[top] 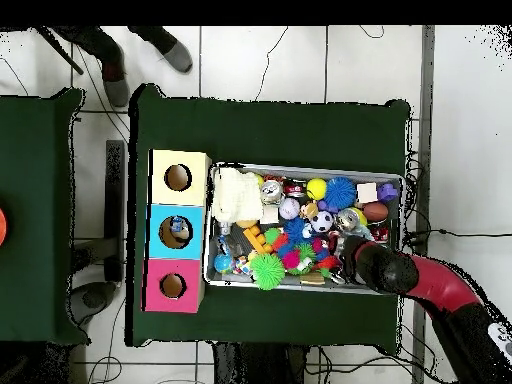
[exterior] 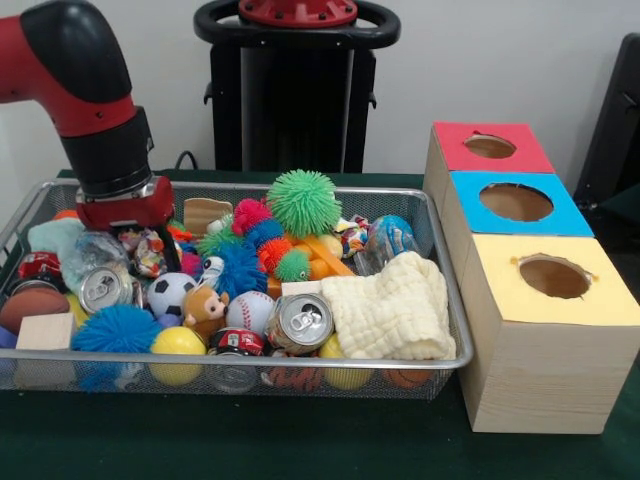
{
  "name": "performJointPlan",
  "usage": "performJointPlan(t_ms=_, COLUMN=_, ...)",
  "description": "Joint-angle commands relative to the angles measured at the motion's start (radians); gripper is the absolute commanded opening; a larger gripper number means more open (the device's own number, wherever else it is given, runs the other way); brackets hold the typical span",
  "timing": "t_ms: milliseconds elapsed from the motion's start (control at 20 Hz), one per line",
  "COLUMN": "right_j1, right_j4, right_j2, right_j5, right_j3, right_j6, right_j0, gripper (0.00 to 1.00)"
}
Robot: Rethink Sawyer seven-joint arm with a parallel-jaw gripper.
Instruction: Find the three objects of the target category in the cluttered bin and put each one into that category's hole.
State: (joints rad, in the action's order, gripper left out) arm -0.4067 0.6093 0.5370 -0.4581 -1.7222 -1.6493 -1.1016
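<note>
Object in blue hole (top: 178, 229) (overhead only)

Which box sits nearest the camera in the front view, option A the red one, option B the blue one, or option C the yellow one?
C: in the front view the yellow box stands at the near end of the row, the blue box behind it and the red box farthest back.

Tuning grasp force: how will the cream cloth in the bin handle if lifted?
The cream cloth looks soft and rumpled, so probably floppy and light. It drapes toward the bin rim, so it may drag or snag neighbours like the can.
</note>
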Motion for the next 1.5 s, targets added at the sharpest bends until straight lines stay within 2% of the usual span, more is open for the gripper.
performJointPlan(t_ms=50, right_j1=-0.005, right_j4=0.027, right_j2=0.046, right_j5=-0.008, right_j3=0.095, right_j6=0.092, right_j0=-0.008, gripper=1.00)
performJointPlan(t_ms=250, right_j1=-0.027, right_j4=0.041, right_j2=0.036, right_j5=0.028, right_j3=0.052, right_j6=0.069, right_j0=-0.015, gripper=1.00)
performJointPlan(t_ms=550, right_j1=-0.053, right_j4=0.037, right_j2=0.049, right_j5=0.025, right_j3=0.010, right_j6=0.082, right_j0=-0.044, gripper=1.00)
performJointPlan(t_ms=800, right_j1=-0.086, right_j4=0.045, right_j2=0.026, right_j5=0.059, right_j3=-0.030, right_j6=0.029, right_j0=-0.029, gripper=1.00)
performJointPlan(t_ms=1050, right_j1=-0.229, right_j4=0.030, right_j2=-0.010, right_j5=0.118, right_j3=-0.175, right_j6=-0.094, right_j0=0.026, gripper=1.00)
performJointPlan(t_ms=1300, right_j1=-0.398, right_j4=-0.031, right_j2=-0.007, right_j5=0.177, right_j3=-0.377, right_j6=-0.184, right_j0=0.066, gripper=1.00)
performJointPlan(t_ms=1400, right_j1=-0.433, right_j4=-0.039, right_j2=-0.002, right_j5=0.189, right_j3=-0.442, right_j6=-0.177, right_j0=0.065, gripper=1.00)
performJointPlan(t_ms=1500, right_j1=-0.424, right_j4=-0.018, right_j2=-0.030, right_j5=0.208, right_j3=-0.455, right_j6=-0.166, right_j0=0.078, gripper=1.00)
